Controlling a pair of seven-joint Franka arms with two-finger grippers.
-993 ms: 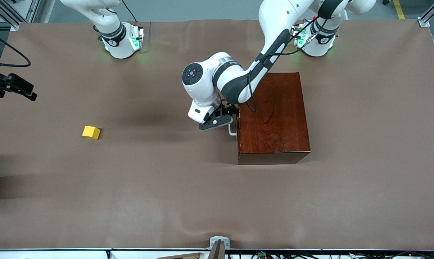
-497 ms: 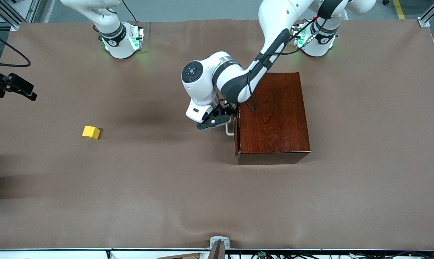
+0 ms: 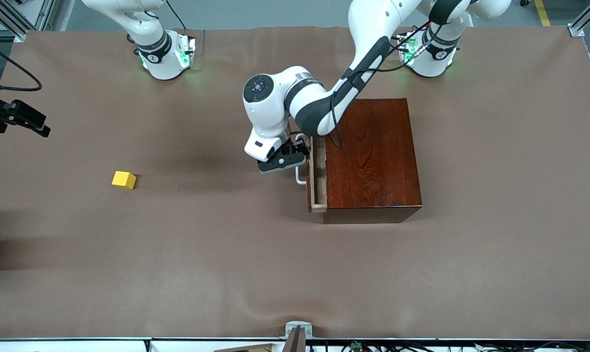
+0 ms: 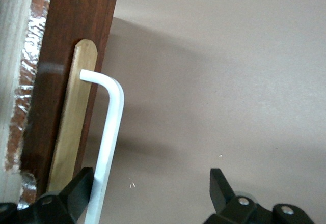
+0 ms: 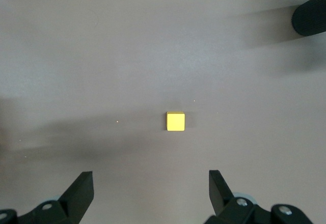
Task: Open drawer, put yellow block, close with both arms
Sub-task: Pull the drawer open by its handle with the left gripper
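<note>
Two relations settle the coming moves. First, the handle [image 4: 109, 142], a white bar whose long axis runs along the drawer [image 3: 317, 171] front, pointing from the bases' edge of the table [image 3: 275, 274] toward the camera's edge. The left gripper [image 4: 151, 183] is at that handle, fingers spread wide and clamping nothing; the bar lies just inside one finger [image 4: 76, 191], seemingly against it, so I judge this a hooked pull, not a pinch. The drawer stands out of the box [image 3: 373, 156] by only a narrow pale strip, and its travel is toward the right arm's end of the table, square to the bar.

Second, the block [image 3: 124, 180], alone on bare cloth well apart from the box, toward the right arm's end edge and slightly nearer the camera's edge than the handle. The right arm is clearly the nearer one. The right gripper [image 5: 150, 183] hangs high over that end, wide open and empty.

Only the left wrist view shows how the bar sits between the fingers; the front view hides that under the wrist. Only the right wrist view shows the block lying ahead of the right fingers, its faces roughly square to them.
</note>
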